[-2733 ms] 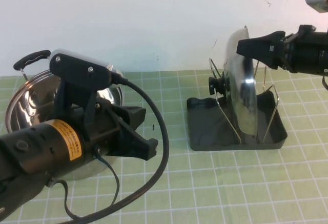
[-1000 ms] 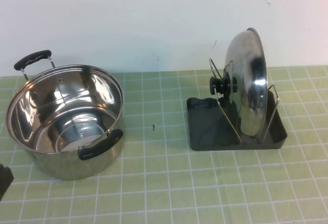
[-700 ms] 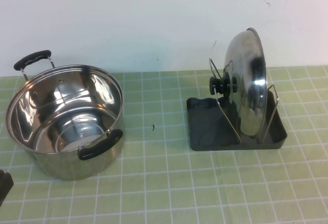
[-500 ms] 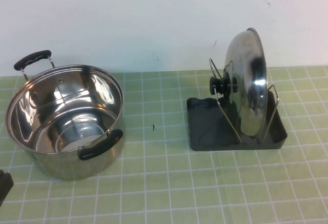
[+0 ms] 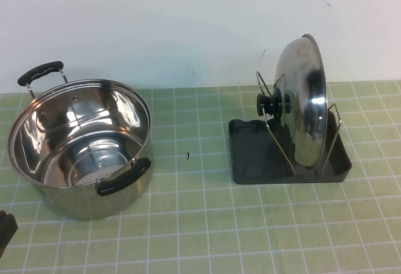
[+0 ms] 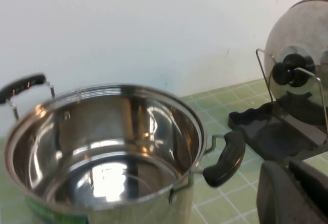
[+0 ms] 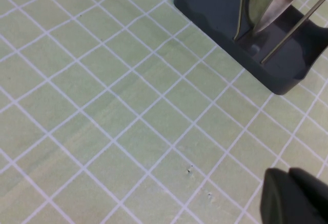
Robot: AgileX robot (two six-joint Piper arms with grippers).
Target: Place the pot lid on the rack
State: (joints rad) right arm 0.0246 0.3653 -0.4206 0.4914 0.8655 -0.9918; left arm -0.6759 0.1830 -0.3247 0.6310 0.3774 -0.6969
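Your pot lid (image 5: 306, 108) stands upright in the rack (image 5: 250, 161). Left gripper (image 6: 294, 193) near the pot (image 5: 78, 145) and right gripper (image 7: 294, 196) above the table (image 7: 102, 106) are both closed, holding nothing.

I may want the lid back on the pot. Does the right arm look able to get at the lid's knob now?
Probably yes. The pot lid stands upright in the rack, knob facing the pot, nothing blocking it. The shut right claw hovers over bare mat; the left claw, shut, sits near the pot.
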